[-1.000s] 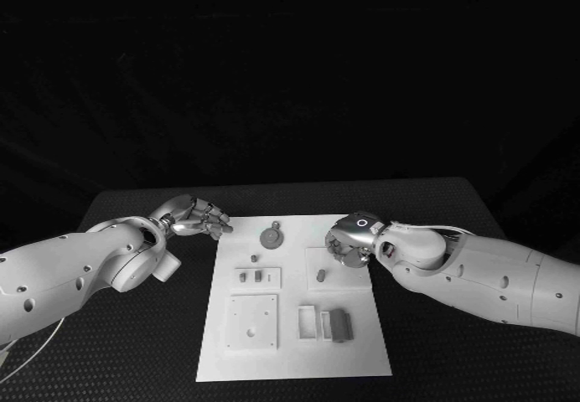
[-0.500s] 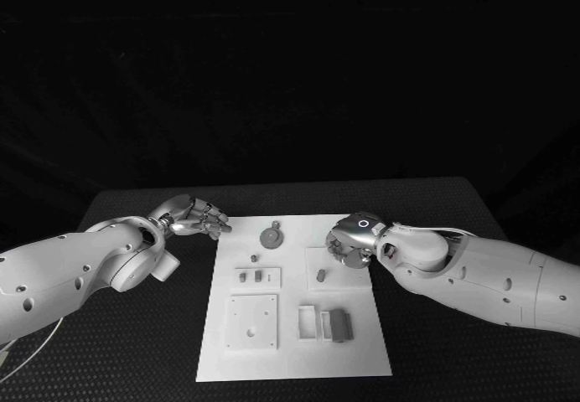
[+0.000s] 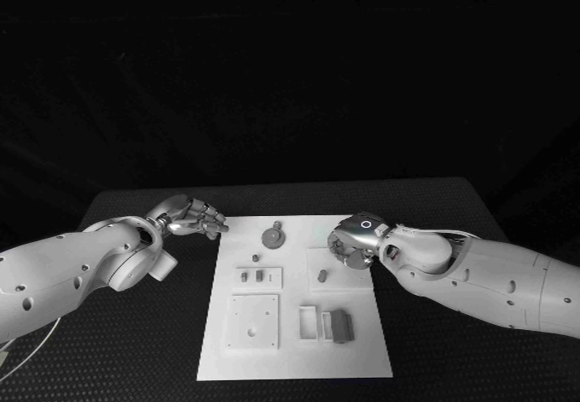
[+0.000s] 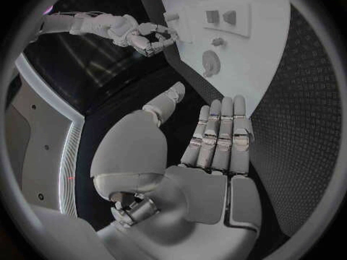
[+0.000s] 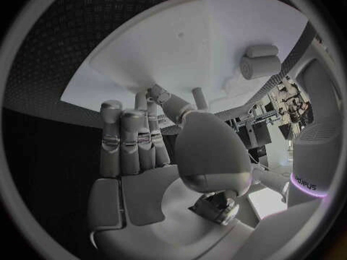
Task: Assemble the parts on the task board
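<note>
Right in the lower middle of the head view lies the white task board (image 3: 294,306), flat on the black table (image 3: 145,352). Small grey parts sit on it: a round disc (image 3: 274,238) near its upper edge, a little peg (image 3: 256,257) just below that, two short upright pieces (image 3: 251,274) on a small square plate left of centre, and a single stub (image 3: 323,274) on another plate to the right of centre. Lower down, a larger square plate (image 3: 253,322) with a hole lies on the left, and beside it, at lower centre, a white bracket with a grey block (image 3: 336,323).

Left of the board's upper corner, the left hand (image 3: 191,217) hovers above the table, just off the board's edge. Its wrist view shows the fingers (image 4: 220,134) straight and pressed side by side, the thumb set apart, nothing held.

At the board's right edge, the right hand (image 3: 352,241) hangs over the upper right part of the board, close to the stub. Its wrist view shows the fingers (image 5: 130,144) lined up together and bent, with the thumb (image 5: 168,101) reaching toward the white surface and no part between them. From the left wrist view, the same hand (image 4: 148,37) appears with its fingertips curved toward each other near the board's corner.
</note>
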Robot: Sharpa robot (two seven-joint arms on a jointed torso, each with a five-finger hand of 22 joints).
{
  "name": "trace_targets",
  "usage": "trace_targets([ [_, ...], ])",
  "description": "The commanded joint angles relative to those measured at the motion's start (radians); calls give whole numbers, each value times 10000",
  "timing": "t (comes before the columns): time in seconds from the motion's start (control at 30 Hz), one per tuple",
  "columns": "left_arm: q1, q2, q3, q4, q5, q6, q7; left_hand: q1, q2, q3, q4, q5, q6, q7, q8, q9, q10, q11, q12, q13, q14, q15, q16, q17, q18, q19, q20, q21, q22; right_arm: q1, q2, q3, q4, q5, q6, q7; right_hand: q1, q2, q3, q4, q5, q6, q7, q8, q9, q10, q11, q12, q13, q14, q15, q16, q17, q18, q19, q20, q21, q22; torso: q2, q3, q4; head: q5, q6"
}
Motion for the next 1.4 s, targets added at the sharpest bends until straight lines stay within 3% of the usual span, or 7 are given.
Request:
trace_targets([
  [0.03,8,10,7,0,10,112,40,-117,-16,-49,-2,-37,-47,16,52,-11,6,31,-14,-12,33,39,-44,15,172,-2,46,-13,-14,23,-30,20,-5,-149,-371,-151,25,-87,-4,-7,24,84,4,46,16,84,-15,51,-18,16,-73,46,11,842,54,4,61,167,0,1,-2,-5,-4],
  [0.3,8,24,7,-7,-6,119,41,-118,-18,-54,2,-37,-52,17,53,-12,3,32,-15,-18,31,40,-52,23,172,-6,46,-14,-18,24,-67,30,31,-51,-473,-121,24,-96,-4,-7,24,95,0,49,16,100,-21,47,-24,20,-78,51,14,842,63,0,64,168,0,1,0,-4,-15],
  [0.57,7,29,7,-23,-6,135,39,-115,-16,-56,7,-37,-57,18,56,-12,1,33,-14,-25,30,41,-60,32,173,-8,46,-13,-21,59,-190,115,168,231,-366,-52,20,-96,-2,-4,24,99,-2,50,15,109,-24,42,-30,22,-82,54,16,842,69,-2,65,168,-1,-5,2,6,-33],
  [0.73,7,22,7,-40,-6,162,20,-114,-14,-58,10,-37,-59,18,57,-12,1,33,-14,-28,30,41,-64,37,174,-9,47,-13,-23,192,-368,230,402,553,164,13,14,-95,-1,-2,24,100,-1,49,13,114,-25,38,-34,21,-82,54,17,842,70,-3,65,168,-1,-6,2,2,-40],
  [0.97,7,24,7,-64,-30,152,25,-105,-12,-57,9,-37,-64,19,58,-12,-3,34,-15,-34,27,42,-73,44,174,-13,47,-14,-26,313,-516,349,622,703,133,31,-14,-85,-2,2,24,94,3,42,8,117,-22,22,-46,8,-80,48,17,842,61,0,55,165,-2,-11,5,-4,-14],
  [1.2,7,28,7,-70,-30,143,29,-100,-12,-60,11,-37,-71,21,59,-13,-8,37,-16,-42,24,44,-83,53,174,-19,49,-14,-30,336,-506,550,1023,837,104,36,-19,-82,1,-1,24,95,3,41,7,121,-22,15,-52,3,-80,46,17,842,59,-1,51,163,1,0,5,33,-15],
  [1.4,7,38,7,-62,-30,144,28,-99,-13,-62,13,-37,-75,22,60,-14,-9,38,-16,-46,23,45,-88,59,173,-20,50,-14,-32,393,-295,578,1435,925,281,16,-24,-76,3,-1,24,93,4,39,5,123,-22,9,-57,0,-80,44,17,842,57,-2,47,162,0,-4,4,87,-27],
])
